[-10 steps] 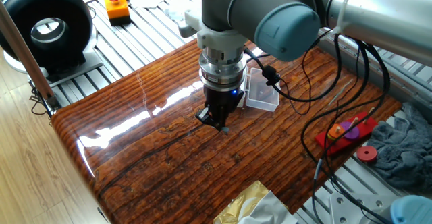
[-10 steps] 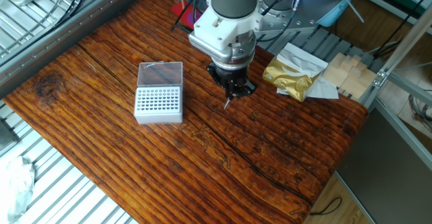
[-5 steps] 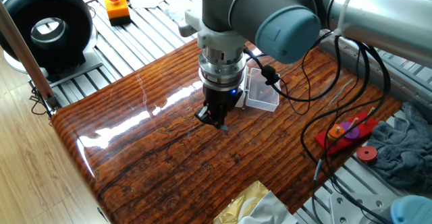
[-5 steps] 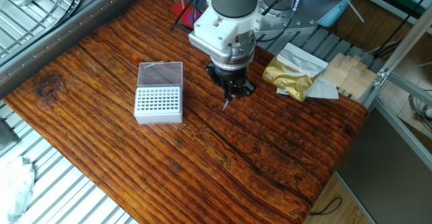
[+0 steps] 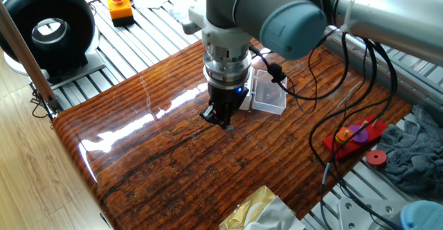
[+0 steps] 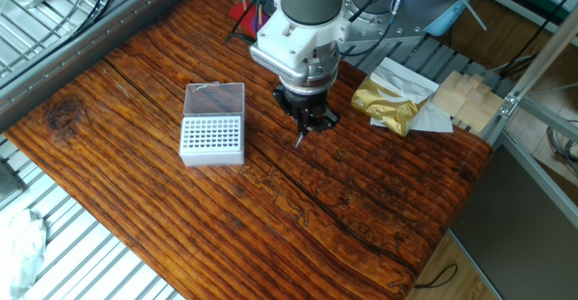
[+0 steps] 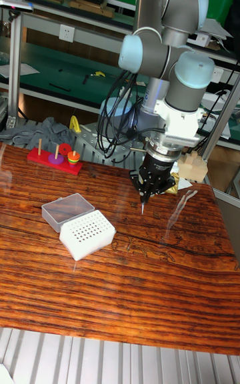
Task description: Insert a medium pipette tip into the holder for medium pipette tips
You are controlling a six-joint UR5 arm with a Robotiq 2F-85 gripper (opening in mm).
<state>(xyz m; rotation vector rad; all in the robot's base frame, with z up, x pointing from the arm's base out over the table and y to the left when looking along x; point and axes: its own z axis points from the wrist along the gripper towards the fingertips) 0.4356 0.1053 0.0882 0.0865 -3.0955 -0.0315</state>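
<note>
Now my gripper point(image 7: 145, 192) pinches the medium pipette tip point(image 7: 143, 209) upright (point down); the holder point(image 7: 87, 235) sits well apart, its lid hinged open.

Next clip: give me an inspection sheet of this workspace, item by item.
Surface: glossy brown wood-grain table, glare patches.
Job's things: slender translucent pipette tip pointing down from gripper, above the bare wood; white perforated holder block, clear lid open, standing apart.
Clutter: crumpled gold foil bag; red peg toy with coloured rings; grey cloth.
Grippers: black two-finger gripper shut on tip.
Cables: black cables hanging off arm.
Surroundings: black ring-shaped fan, orange emergency-stop button box.
</note>
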